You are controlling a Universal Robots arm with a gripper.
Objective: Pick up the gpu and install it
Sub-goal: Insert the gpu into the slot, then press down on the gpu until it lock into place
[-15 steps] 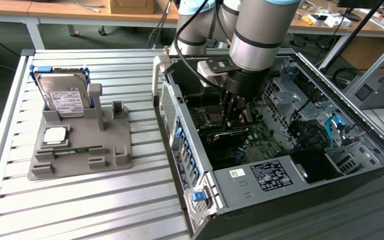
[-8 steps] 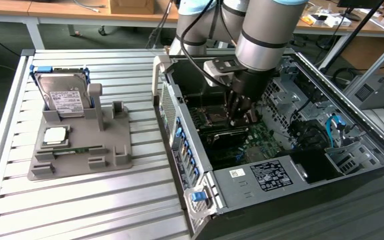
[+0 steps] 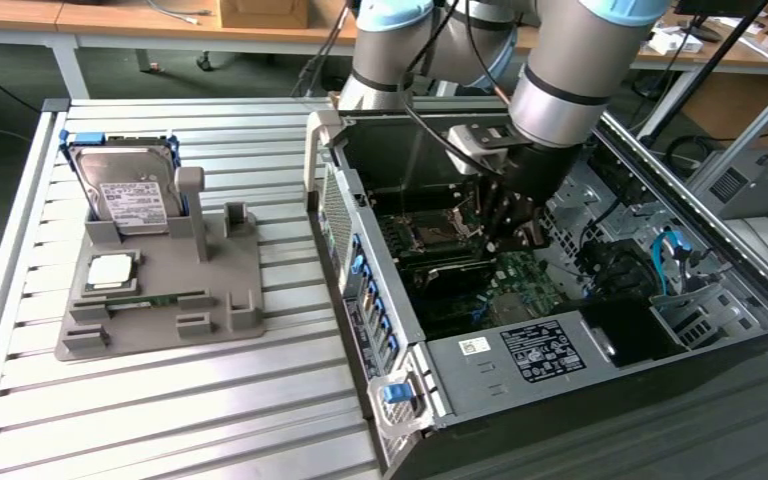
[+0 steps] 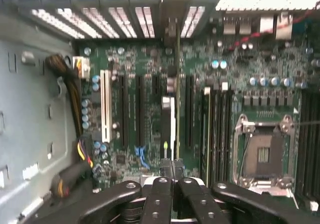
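**Figure: closed gripper over the board.** You are looking at the open computer case (image 3: 544, 350), which takes up the centre and right of the exterior frame. The arm (image 3: 571, 80) comes down into it from the top edge. On the case floor lies the green motherboard (image 4: 135, 58), with its black expansion slots (image 4: 122, 108) in parallel rows beside the CPU socket (image 4: 262, 154). The gripper (image 3: 518, 215) hangs inside the case just above that board. In the wrist view its fingers (image 4: 160, 194) are clenched on nothing. The fingertips point straight down toward the board. At the left of the exterior frame, well apart, the grey fixture (image 3: 157, 300) holds the hard drive (image 3: 131, 195).
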